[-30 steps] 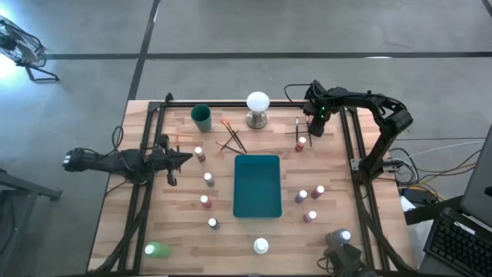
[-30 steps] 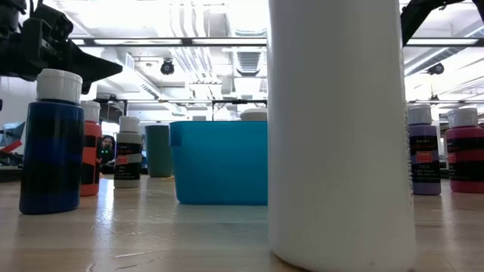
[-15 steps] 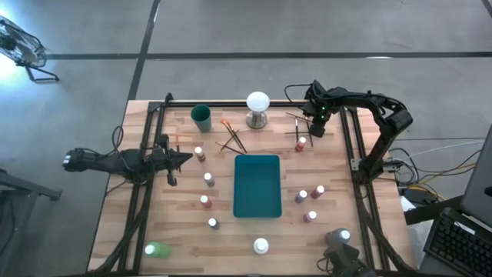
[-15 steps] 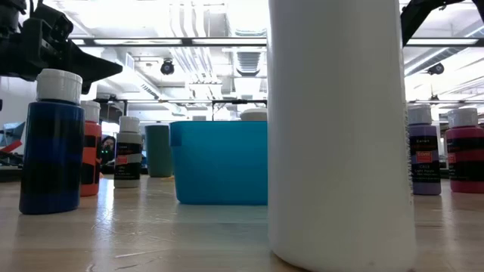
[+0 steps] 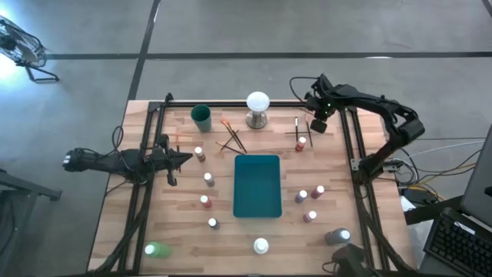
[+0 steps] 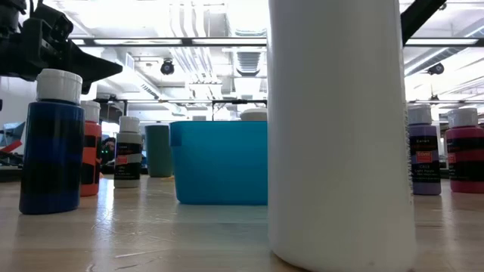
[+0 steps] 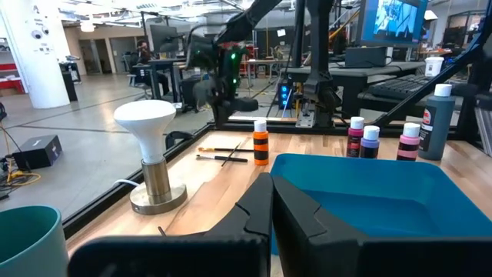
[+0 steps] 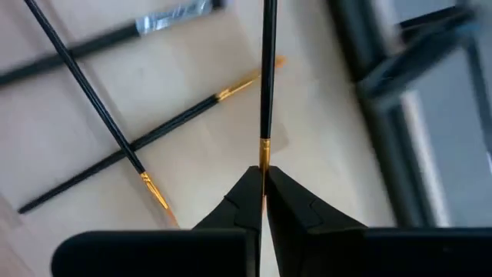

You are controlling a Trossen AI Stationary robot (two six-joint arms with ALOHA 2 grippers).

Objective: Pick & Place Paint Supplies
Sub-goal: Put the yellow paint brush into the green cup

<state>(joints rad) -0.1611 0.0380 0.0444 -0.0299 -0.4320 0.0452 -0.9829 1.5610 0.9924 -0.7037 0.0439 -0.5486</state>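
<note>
Over the table in the high view, right gripper (image 5: pixel 310 121) sits at the far right corner, next to a red bottle (image 5: pixel 300 143) and the black brushes (image 5: pixel 296 125). Left gripper (image 5: pixel 187 158) waits at the left side, fingers pressed together, holding nothing, just beside a brown bottle (image 5: pixel 200 155). Teal tray (image 5: pixel 257 186) lies mid-table. Far side: green cup (image 5: pixel 201 117), white ball on metal base (image 5: pixel 257 109), crossed orange-tipped brushes (image 5: pixel 231 137) between them. More small bottles left of the tray, a cluster of purple and red ones (image 5: pixel 309 193) right of it. Near edge: green bottle (image 5: pixel 157 249), white bottle (image 5: pixel 261 246), grey bottle (image 5: pixel 338 237).

Low view: big white bottle (image 6: pixel 336 128) fills the foreground, tray (image 6: pixel 219 162) behind it, blue bottle (image 6: pixel 51 143) at left, purple bottle (image 6: pixel 424 151) at right. Dark arm part overhead at upper left.

Left wrist view: own fingers (image 7: pixel 300 211) closed and empty, with the tray beyond them (image 7: pixel 354 165). White ball (image 7: pixel 146 123) at left, an orange bottle (image 7: pixel 260 141) and brushes beyond, right arm in the background.

Right wrist view: right gripper (image 8: pixel 262 201) clamped on a thin black brush (image 8: pixel 267 73) at its gold ferrule, handle pointing away. Three other brushes (image 8: pixel 123 146) lie crossed on the wood below.
</note>
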